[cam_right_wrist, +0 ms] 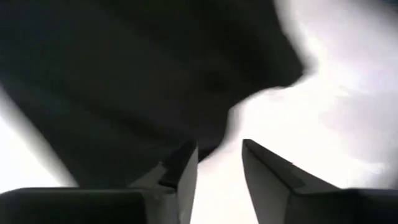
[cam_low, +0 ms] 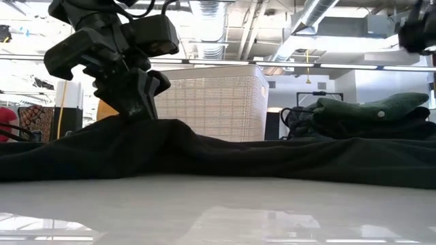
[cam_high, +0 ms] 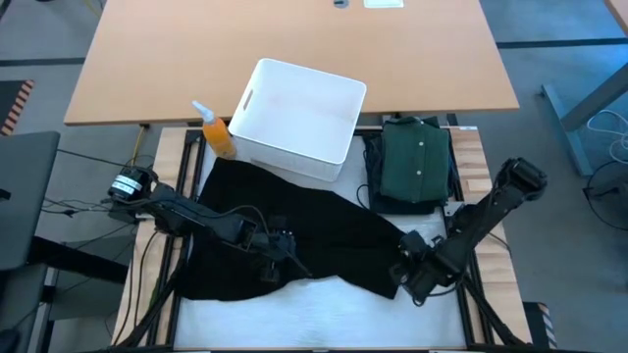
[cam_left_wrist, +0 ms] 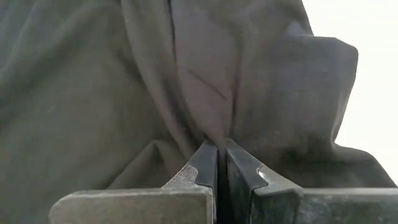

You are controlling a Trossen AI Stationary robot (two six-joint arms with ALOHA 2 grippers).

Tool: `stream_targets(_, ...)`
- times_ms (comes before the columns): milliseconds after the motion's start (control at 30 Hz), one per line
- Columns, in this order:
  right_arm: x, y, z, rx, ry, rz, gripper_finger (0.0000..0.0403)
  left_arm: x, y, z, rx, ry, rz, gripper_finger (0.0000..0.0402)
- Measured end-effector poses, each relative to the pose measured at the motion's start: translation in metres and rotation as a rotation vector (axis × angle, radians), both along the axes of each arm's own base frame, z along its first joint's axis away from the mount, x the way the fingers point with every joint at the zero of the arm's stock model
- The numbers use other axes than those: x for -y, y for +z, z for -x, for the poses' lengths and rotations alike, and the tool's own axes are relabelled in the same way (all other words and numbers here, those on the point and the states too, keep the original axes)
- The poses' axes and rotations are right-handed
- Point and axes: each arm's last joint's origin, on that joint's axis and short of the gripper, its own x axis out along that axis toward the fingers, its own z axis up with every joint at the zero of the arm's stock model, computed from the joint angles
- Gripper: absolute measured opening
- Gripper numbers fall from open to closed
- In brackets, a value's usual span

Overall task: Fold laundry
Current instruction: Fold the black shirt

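High view shows the black garment (cam_high: 294, 240) spread across the middle of the white work surface (cam_high: 324, 314), its far edge running up against the white bin (cam_high: 299, 118) at the back, its near hem lying ragged and uneven toward the front edge; the folded dark green shirt (cam_high: 414, 162) sits at the back right corner, just beside the bin, and the orange spray bottle (cam_high: 218, 132) stands at the bin's left side.

Left gripper (cam_high: 278, 250) sits low on the cloth toward the front left, its fingers (cam_left_wrist: 208, 165) pressed together on a pinched ridge of fabric; the low view shows the cloth rising into a small tent under it. Right gripper (cam_high: 417, 273) hovers at the garment's front right edge with its jaws parted and nothing between them, the hem lying just past its fingers (cam_right_wrist: 183, 168) in the right wrist view.

Handling, as I judge it: the garment is light, limp and thin; it drapes and creases wherever it is pulled, so a single pinch drags a fold rather than the whole piece; it should slide easily on the smooth surface. Best holds look to be the corners or hem, one gripper at each end of the near edge, pinching a small gather so both layers come along together.
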Motion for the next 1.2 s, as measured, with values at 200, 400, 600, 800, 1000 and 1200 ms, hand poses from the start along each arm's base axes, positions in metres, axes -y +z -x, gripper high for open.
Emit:
stream_targets(200,-0.042,-0.004,-0.017,0.314,0.159,-0.106,0.0183,0.000,0.001,-0.001,0.011,0.013,0.013,0.0000)
stream_targets(400,-0.058,-0.060,-0.032,0.227,0.164,-0.026,0.0166,0.004,-0.004,-0.011,0.071,-0.030,0.059,0.0000)
stream_targets(600,-0.082,-0.065,-0.028,-0.009,0.317,-0.270,0.0145,0.005,-0.012,-0.016,0.062,0.001,0.093,0.0013)
stream_targets(800,-0.101,-0.025,-0.007,-0.087,0.433,-0.501,0.0131,0.008,-0.008,-0.022,0.141,-0.021,0.113,0.0062)
stream_targets(1000,-0.092,0.011,0.013,-0.098,0.422,-0.521,0.0126,0.011,0.001,-0.028,0.247,-0.098,0.118,0.0104)
stream_targets(1200,-0.060,0.025,0.029,-0.079,0.251,-0.240,0.0126,-0.017,0.000,-0.015,0.097,0.099,-0.059,0.0117)
